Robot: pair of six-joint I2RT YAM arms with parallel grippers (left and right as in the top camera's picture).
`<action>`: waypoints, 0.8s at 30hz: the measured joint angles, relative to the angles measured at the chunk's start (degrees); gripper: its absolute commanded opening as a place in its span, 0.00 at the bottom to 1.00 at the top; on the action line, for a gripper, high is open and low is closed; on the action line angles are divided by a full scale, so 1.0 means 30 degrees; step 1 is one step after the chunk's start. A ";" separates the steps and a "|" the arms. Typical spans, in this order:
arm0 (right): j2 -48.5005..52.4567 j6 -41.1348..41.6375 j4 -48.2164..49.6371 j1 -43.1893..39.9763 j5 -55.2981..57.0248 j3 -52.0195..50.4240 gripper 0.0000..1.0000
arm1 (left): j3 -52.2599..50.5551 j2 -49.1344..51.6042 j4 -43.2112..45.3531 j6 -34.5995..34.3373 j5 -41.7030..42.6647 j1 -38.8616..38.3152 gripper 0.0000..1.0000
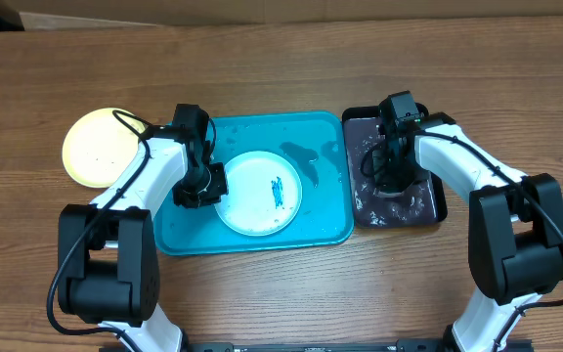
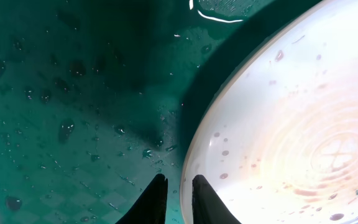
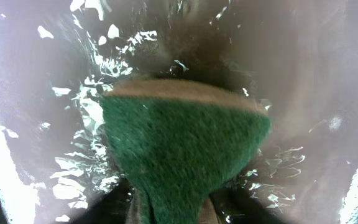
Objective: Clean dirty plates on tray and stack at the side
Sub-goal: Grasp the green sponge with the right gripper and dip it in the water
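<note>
**Table with two trays, one plate under work**

Wood-grain table (image 1: pixel 281 293); the tray (image 1: pixel 262 132) at centre holds a white plate (image 1: pixel 252 200) with a teal smear (image 1: pixel 278 191) right of its middle; a yellow-green plate (image 1: pixel 101 147) lies on the table left of the tray. Left gripper (image 2: pixel 179 177) at the white plate's left rim, fingers nearly together; whether they pinch it cannot be told. Right gripper (image 1: pixel 391 171) over the black tray (image 1: pixel 428 210), opening around a green sponge (image 3: pixel 185 149).

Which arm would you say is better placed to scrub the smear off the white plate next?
Right. The right gripper has the sponge between its fingers over the black tray, beside the blue tray. The left gripper has no sponge and sits at the left rim of the plate.
</note>
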 measured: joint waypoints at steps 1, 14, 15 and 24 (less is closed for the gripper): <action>0.0000 -0.0007 -0.0015 0.0007 -0.0007 0.0022 0.91 | 0.0000 0.0000 0.0000 0.0000 0.0007 0.0000 0.17; 0.0015 -0.0080 0.1494 0.0000 -0.0015 0.0080 0.48 | 0.0000 0.0000 -0.0015 0.0000 0.0007 0.0000 0.17; 0.0029 -0.0073 0.1545 0.0000 -0.0007 -0.0029 0.81 | 0.0000 0.0000 -0.0022 0.0000 0.0000 0.0000 0.17; 0.0036 -0.0066 0.2091 0.0007 -0.0007 0.0044 0.81 | 0.0000 0.0000 -0.0015 0.0000 0.0000 0.0000 0.18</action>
